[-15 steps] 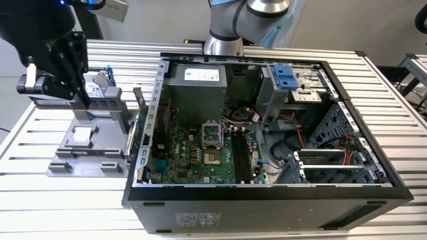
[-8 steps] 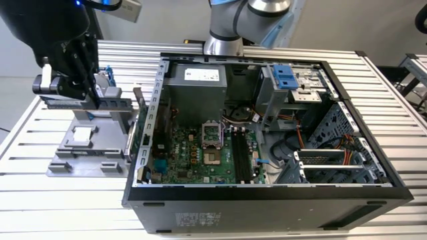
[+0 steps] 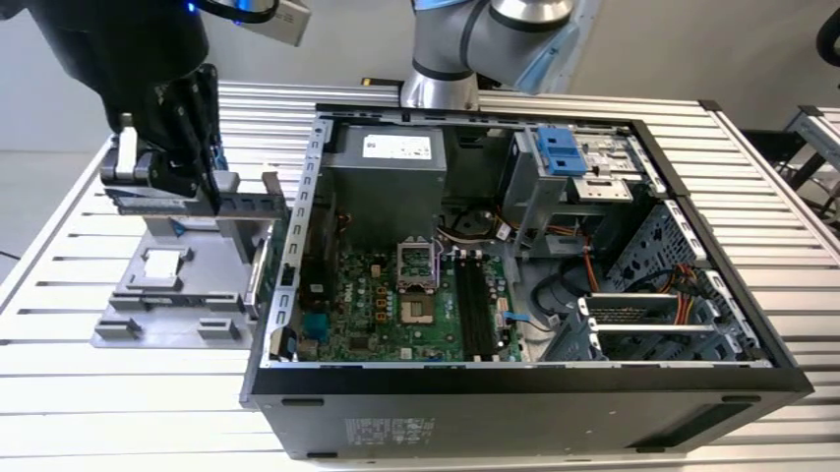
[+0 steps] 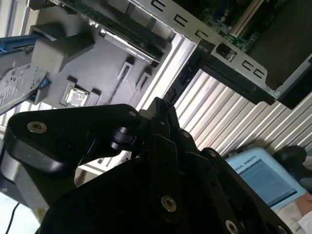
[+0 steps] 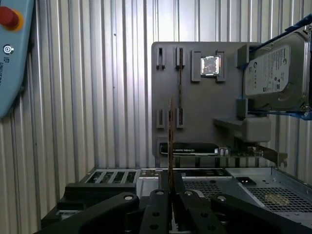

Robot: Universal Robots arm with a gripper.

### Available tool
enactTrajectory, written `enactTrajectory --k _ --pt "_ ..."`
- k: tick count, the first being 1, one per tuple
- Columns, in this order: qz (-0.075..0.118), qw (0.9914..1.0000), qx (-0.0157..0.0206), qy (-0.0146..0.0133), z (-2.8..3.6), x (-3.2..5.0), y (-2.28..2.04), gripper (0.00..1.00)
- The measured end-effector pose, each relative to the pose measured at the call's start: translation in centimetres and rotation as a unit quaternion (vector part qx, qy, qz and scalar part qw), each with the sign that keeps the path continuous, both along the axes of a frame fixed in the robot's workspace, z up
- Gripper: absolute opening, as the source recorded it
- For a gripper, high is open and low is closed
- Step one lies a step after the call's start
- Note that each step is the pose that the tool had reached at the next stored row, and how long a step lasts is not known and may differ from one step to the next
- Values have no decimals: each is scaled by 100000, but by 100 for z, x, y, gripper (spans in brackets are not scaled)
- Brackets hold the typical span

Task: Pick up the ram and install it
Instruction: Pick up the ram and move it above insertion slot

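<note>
My gripper (image 3: 208, 190) hangs over the grey fixture plate (image 3: 157, 295), at the exterior view's left of the open computer case (image 3: 525, 379). It is shut on the ram (image 5: 169, 141), a thin dark stick seen edge-on that juts out from between the fingertips (image 5: 161, 195). In the second wrist view the ram (image 4: 187, 73) reaches from the gripper (image 4: 161, 105) toward the case wall. In the exterior view the ram (image 3: 250, 204) is a short dark bar next to that wall. The black memory slots (image 3: 475, 305) lie on the green motherboard inside the case.
The fixture plate (image 5: 195, 122) carries a silver hard drive in a blue frame (image 5: 275, 73) and a small square chip (image 5: 209, 65). A light-blue pendant (image 5: 12, 53) lies on the ribbed metal table (image 3: 79, 393). The arm's base (image 3: 459, 49) stands behind the case.
</note>
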State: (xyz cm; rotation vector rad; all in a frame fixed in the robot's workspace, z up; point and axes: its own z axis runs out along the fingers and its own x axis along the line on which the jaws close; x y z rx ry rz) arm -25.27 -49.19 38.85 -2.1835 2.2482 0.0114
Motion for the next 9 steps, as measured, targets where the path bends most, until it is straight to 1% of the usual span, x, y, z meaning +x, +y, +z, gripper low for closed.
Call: enactTrajectory --k 9 --pt "-2 100000 1 0 0 170 0 0"
